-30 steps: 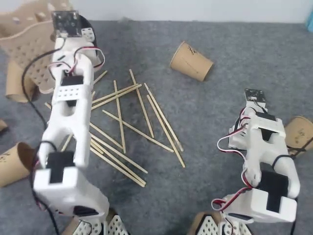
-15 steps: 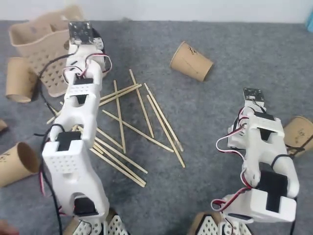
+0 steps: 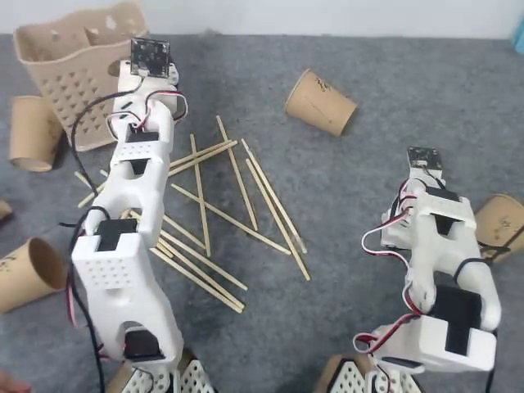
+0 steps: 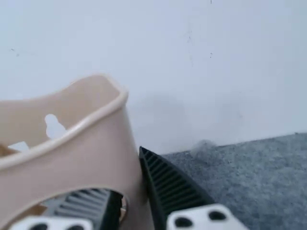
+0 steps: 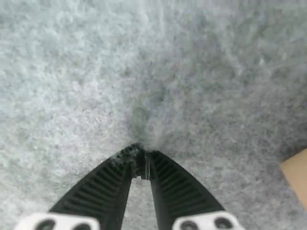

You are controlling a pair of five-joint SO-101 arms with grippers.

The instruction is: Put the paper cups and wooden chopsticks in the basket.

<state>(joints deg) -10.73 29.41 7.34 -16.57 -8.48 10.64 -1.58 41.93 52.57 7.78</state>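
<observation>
Change: basket has shifted right and come down with my left arm since a second ago; right arm unmoved.
Left gripper (image 4: 129, 184): clamped on the basket's side, one finger inside, one outside.
Right gripper (image 5: 140, 165): pinched closed on nothing, over bare carpet (image 5: 192, 72) at 4 o'clock.
Basket (image 3: 70, 61): at 11 o'clock.
Chopsticks (image 3: 236, 173): scattered centre-left on the carpet.
Paper cups (image 3: 321, 102): lying at 1, 4, 8 and 9 o'clock, outside the basket.
</observation>
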